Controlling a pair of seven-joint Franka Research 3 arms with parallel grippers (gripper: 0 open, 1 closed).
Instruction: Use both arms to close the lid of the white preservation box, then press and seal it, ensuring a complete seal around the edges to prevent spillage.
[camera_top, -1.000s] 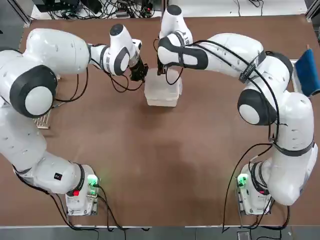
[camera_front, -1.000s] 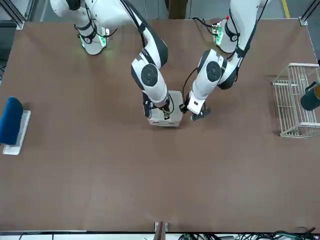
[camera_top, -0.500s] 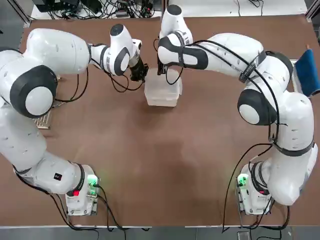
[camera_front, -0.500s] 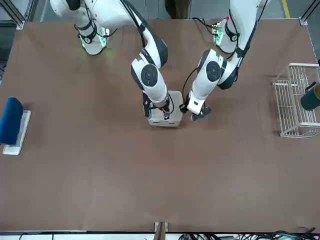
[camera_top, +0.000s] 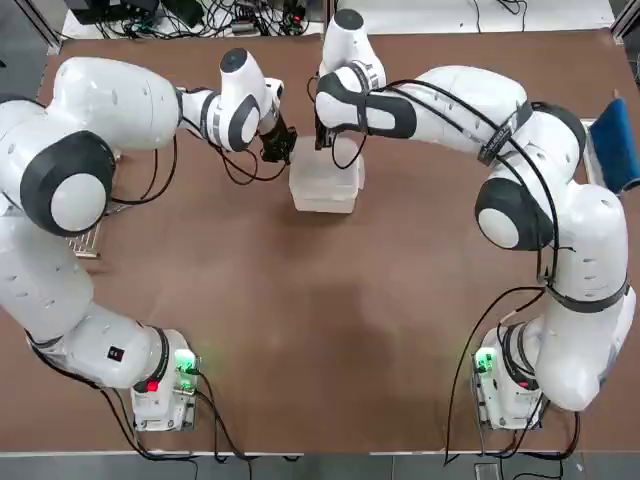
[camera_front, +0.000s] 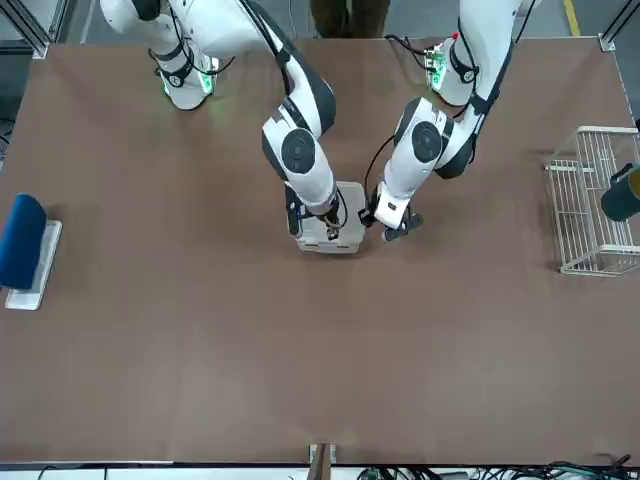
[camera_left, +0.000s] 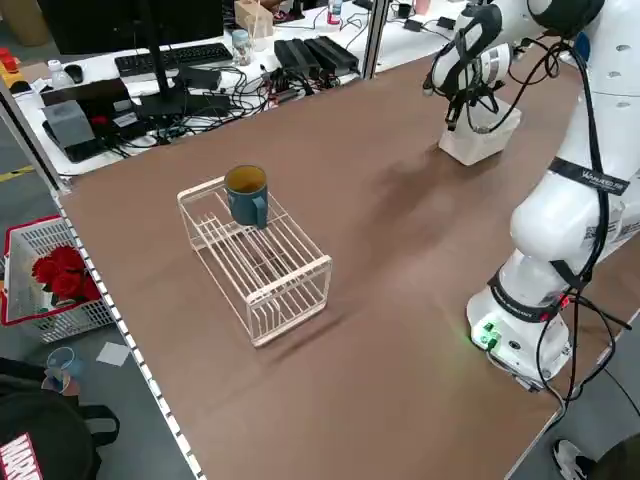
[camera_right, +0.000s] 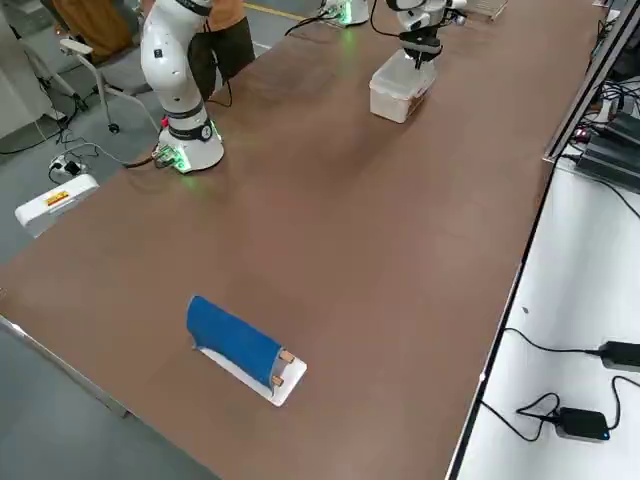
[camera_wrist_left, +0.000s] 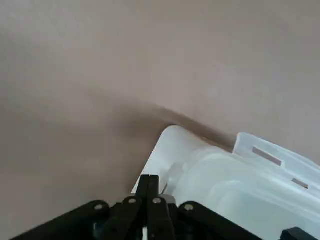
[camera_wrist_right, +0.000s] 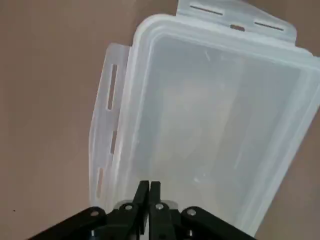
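Two pincers, one box, brown table.

Top view: white preservation box (camera_top: 323, 184) at table's far centre, lid (camera_top: 325, 176) already lying on it. Left pincer (camera_top: 279, 148) just beside box's far-left corner; right pincer (camera_top: 325, 140) over far edge, nearer the lid's middle. Both fingers pressed together, holding nothing. Box's long axis not certain from above.

Front view: right pincer (camera_front: 331, 230) tip down on lid surface; left pincer (camera_front: 399, 229) low beside box's side, contact unclear. Wire rack (camera_front: 592, 205) with dark mug (camera_front: 622, 192) well apart at one end, blue item on tray (camera_front: 25, 250) well apart at the other.

Left side view: rack and mug mid-table; desk with keyboards and cables beyond; basket of red flowers (camera_left: 58, 275) on floor.

Right side view: person partly shown behind nearer arm base.

Left wrist view: shut tips by rounded box corner, latch flap (camera_wrist_left: 267, 156) sticking outward.

Right wrist view: shut tips at lid rim; side flaps splayed, judged unlatched. Pressing and edge sealing judged pending.
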